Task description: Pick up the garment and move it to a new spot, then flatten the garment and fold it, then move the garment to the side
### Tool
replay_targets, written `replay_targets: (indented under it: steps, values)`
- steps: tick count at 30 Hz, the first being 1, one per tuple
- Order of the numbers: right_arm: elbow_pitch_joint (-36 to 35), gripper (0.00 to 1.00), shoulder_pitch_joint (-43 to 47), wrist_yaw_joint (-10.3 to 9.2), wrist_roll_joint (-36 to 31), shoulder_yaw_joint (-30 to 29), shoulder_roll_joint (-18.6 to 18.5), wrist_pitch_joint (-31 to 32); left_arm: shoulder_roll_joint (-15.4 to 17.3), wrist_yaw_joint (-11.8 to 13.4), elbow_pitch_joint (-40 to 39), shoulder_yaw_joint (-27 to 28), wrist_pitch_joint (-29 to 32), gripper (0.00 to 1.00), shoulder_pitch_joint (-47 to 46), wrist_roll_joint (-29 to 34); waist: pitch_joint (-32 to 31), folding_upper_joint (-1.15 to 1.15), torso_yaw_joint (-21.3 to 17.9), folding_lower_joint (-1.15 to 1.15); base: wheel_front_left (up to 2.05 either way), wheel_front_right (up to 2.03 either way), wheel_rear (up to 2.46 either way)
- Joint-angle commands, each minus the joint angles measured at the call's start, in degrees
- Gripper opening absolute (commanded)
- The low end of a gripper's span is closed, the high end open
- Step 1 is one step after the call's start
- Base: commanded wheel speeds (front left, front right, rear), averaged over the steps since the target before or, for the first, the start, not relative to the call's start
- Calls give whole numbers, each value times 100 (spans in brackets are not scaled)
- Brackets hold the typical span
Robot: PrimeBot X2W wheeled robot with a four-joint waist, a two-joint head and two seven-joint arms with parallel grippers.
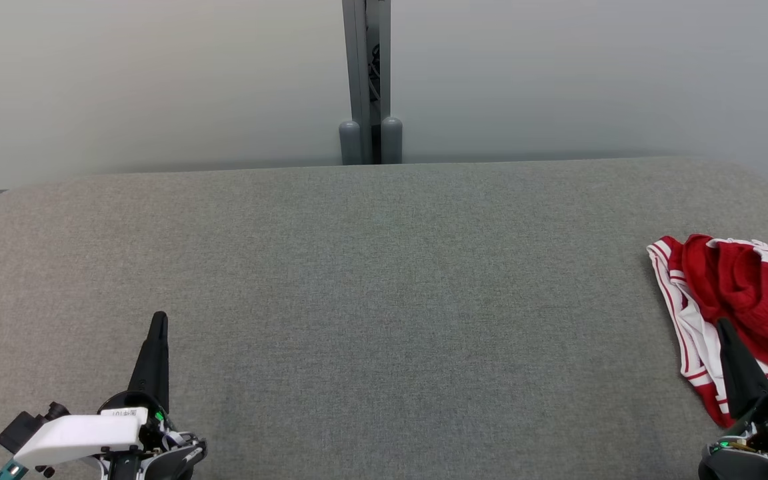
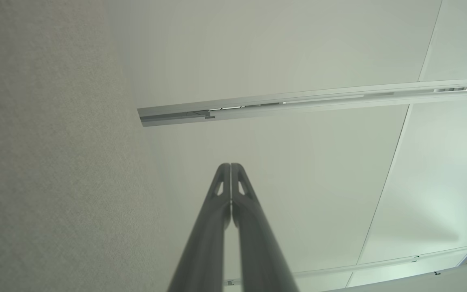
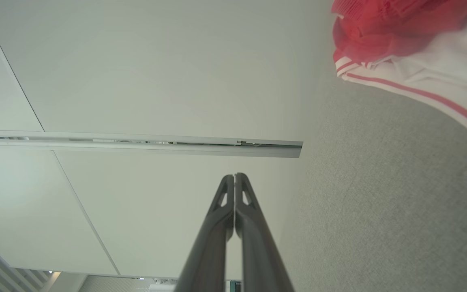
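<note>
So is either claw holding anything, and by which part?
Nothing held. Left claw and right claw are both shut, empty; the garment lies loose.

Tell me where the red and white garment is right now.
In the head view, the garment lies bunched at the right edge of the grey surface, beside the right gripper.

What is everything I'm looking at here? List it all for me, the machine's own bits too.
garment: one, red and white, crumpled at the right edge of the padded surface
padded surface: one, grey fabric, spanning the head view
wall panels: two, pale, behind the surface
post: one, grey, upright between the panels
left gripper: one, dark fingers, shut, lower left over bare fabric
right gripper: one, dark fingers, shut, lower right, over the garment
</note>
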Motion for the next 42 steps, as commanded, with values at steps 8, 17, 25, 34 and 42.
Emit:
replay_targets:
  steps: [8,17,25,34,42]
  values:
    - [-11,0,-46,4,4,-38,-57,10,25,-20,-20,31,13,0,-68,-19,0,0,0,0,0,0,0]
    - [-11,0,-46,4,4,-38,-56,11,26,-21,-19,31,13,0,-68,-19,0,0,0,0,0,0,0]
    - [-11,0,-46,4,3,-38,-56,12,26,-20,-19,31,13,0,-68,-19,0,0,0,0,0,0,0]
    - [-11,0,-46,4,2,-38,-55,12,26,-20,-19,31,13,0,-68,-19,0,0,0,0,0,0,0]
    - [-11,0,-46,4,2,-39,-55,13,26,-20,-20,31,13,0,-68,-19,0,0,0,0,0,0,0]
